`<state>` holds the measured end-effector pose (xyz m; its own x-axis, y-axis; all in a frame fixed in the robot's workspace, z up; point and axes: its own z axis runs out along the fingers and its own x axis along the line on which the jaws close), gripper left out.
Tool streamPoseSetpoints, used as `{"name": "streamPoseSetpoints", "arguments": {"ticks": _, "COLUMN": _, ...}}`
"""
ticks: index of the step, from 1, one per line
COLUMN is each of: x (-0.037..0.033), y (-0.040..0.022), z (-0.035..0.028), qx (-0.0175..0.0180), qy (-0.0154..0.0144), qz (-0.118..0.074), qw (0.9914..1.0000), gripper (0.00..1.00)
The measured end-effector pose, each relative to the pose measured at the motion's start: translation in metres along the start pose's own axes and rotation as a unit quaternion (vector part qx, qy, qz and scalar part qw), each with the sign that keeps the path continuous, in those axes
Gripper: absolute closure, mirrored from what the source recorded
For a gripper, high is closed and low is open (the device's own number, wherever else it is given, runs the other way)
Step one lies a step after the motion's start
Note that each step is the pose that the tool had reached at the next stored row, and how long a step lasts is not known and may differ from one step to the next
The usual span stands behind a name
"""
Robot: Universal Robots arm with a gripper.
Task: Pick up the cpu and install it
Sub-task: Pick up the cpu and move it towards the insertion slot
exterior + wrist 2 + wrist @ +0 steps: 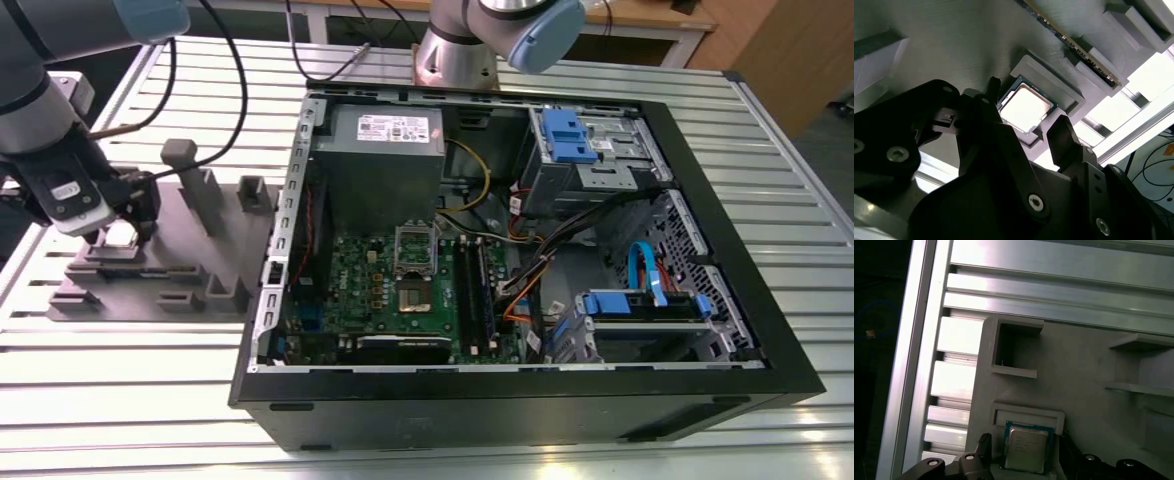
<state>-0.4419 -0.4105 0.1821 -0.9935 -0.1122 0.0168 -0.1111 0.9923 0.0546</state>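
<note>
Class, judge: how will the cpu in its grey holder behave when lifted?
The cpu looks thin and rigid: probably stiff and light. Its shiny metal top may be slippery. Seated in the holder recess, it likely won't slide.

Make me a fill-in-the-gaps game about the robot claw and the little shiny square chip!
1. The small flat square cpu with a silvery metal top lies in a recess of the ____ plastic holder.
2. The black gripper hangs over the cpu with its jaws ____, one on each side of it.
3. The holder sits outside the open black computer case, on the exterior view's ____.

Missing words: grey; open; left.
</note>
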Motion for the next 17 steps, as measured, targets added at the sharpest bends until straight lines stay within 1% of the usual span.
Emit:
{"name": "streamPoseSetpoints", "arguments": {"ticks": 5, "x": -0.0003, "y": 0.0020, "z": -0.0003, "qx": 0.0000, "qy": 0.0000, "qz": 0.001, "qw": 1.00000, "gripper": 0.35}}
{"name": "streamPoseSetpoints", "arguments": {"ticks": 12, "x": -0.0002, "y": 0.0022, "z": -0.0026, "qx": 0.0003, "qy": -0.0002, "qz": 0.002, "qw": 1.00000, "gripper": 0.35}}
{"name": "streamPoseSetpoints", "arguments": {"ticks": 13, "x": -0.0002, "y": 0.0025, "z": -0.0027, "qx": 0.0004, "qy": -0.0002, "qz": 0.004, "qw": 0.99999, "gripper": 0.35}}
{"name": "streamPoseSetpoints", "arguments": {"ticks": 16, "x": -0.0003, "y": 0.0028, "z": -0.0025, "qx": 0.0001, "qy": -0.0011, "qz": 0.022, "qw": 0.99976, "gripper": 0.35}}
{"name": "streamPoseSetpoints", "arguments": {"ticks": 17, "x": -0.0002, "y": 0.0028, "z": -0.0025, "qx": 0.0001, "qy": -0.0012, "qz": 0.025, "qw": 0.99969, "gripper": 0.35}}
